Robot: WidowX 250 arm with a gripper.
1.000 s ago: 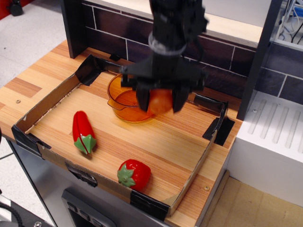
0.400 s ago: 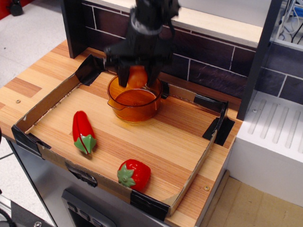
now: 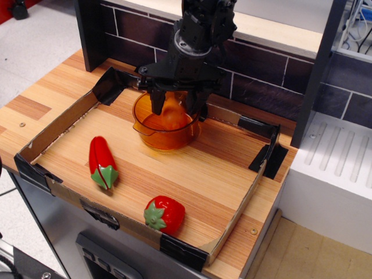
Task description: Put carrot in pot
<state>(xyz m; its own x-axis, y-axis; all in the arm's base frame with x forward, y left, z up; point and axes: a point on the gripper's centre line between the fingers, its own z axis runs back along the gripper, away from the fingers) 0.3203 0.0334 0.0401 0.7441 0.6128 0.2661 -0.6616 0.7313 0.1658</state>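
Note:
The amber-orange translucent pot (image 3: 152, 129) stands at the back of the cardboard-walled board. My gripper (image 3: 175, 107) hangs right over the pot with its fingertips dipping inside the rim. The two black fingers (image 3: 157, 102) are closed on the small glossy orange carrot (image 3: 175, 103), which sits between them, low inside the pot's mouth. The carrot's orange blends with the pot wall, so its lower edge is hard to tell.
A long red pepper with a green stem (image 3: 102, 162) lies at the left front. A red strawberry with green leaves (image 3: 165, 214) lies near the front wall. A low cardboard wall (image 3: 53, 126) rings the board. A dark brick back wall (image 3: 256, 81) stands behind the pot.
The gripper carried the carrot from the pot's right side to above the pot, then shifted slightly right and lowered it into the pot's mouth. The pepper and strawberry did not move.

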